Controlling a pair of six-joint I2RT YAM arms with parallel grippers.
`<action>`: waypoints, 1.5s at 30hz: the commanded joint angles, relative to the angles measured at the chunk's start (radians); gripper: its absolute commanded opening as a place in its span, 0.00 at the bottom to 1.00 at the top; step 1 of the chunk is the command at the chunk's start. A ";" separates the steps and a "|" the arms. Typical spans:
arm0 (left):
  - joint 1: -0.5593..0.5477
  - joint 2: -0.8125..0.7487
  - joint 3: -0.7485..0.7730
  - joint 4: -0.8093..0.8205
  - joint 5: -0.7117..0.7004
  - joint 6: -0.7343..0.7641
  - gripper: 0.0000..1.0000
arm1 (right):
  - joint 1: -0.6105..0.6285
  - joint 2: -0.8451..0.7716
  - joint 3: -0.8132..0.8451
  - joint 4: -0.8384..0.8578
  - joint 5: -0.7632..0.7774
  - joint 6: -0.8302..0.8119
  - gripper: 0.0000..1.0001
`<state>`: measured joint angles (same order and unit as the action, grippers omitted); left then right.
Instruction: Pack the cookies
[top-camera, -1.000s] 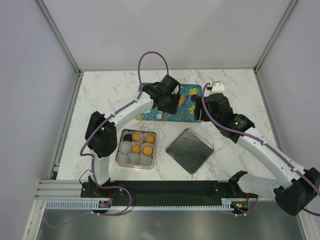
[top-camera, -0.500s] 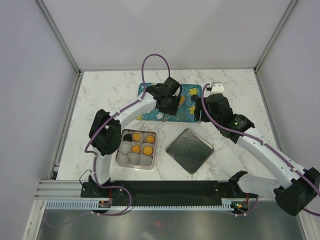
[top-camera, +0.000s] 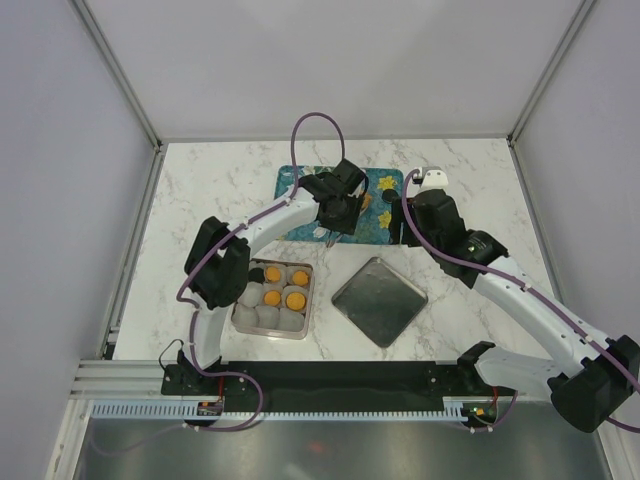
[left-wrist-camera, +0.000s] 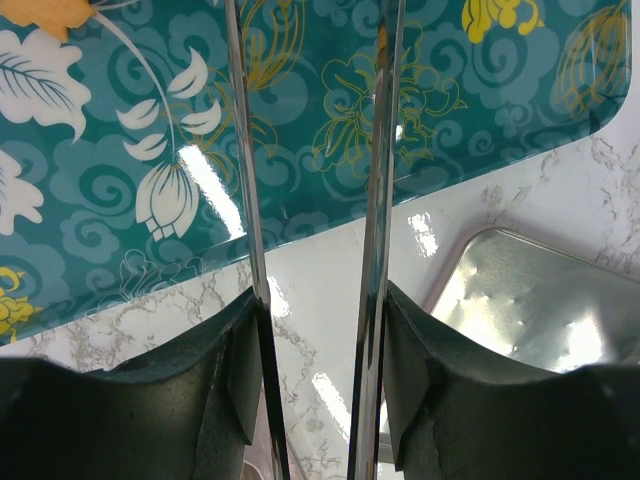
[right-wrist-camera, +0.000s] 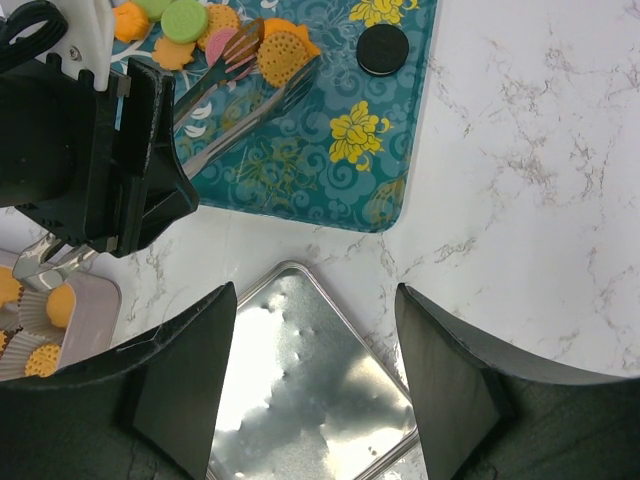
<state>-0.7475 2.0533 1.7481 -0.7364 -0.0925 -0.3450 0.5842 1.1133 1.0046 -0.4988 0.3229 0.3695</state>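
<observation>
The left hand is clamped on the handles of the metal tongs. It is closed only as far as the handles allow, and the two blades run out from it with a gap between them. The blade tips sit either side of an orange cookie on the teal tray; I cannot tell whether they pinch it or merely bracket it. Change over the last second: the left elbow swings in to the right and the hand turns and shifts slightly over the tray, bringing the tongs onto the loose pile around the middle of the tray's far part. That pile includes a green cookie, a pink cookie and more orange ones. A black cookie lies apart, further right on the tray. The right hand has its fingers spread wide and holds nothing. It hovers over the tray's near right corner and the far corner of the square metal lid, essentially unmoved. The tin box at near left on the bench shows no change in its count. It holds four orange and one black in white paper cups, and the other cups are empty. Reading: this is the approach for the next pick, not a placement. By cup count the packing is about half done, and the lid is still off.
</observation>
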 joint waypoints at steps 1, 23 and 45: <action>-0.007 0.007 0.039 0.046 -0.030 0.043 0.53 | -0.004 -0.023 -0.003 0.009 0.016 -0.011 0.73; -0.023 -0.084 0.013 0.034 -0.085 0.080 0.43 | -0.004 -0.015 -0.014 0.026 0.016 -0.009 0.73; -0.024 -0.571 -0.422 0.032 -0.016 -0.061 0.42 | -0.004 0.197 0.089 0.158 -0.027 0.020 0.73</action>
<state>-0.7662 1.5803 1.3731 -0.7307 -0.1196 -0.3508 0.5842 1.2774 1.0348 -0.4133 0.3115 0.3740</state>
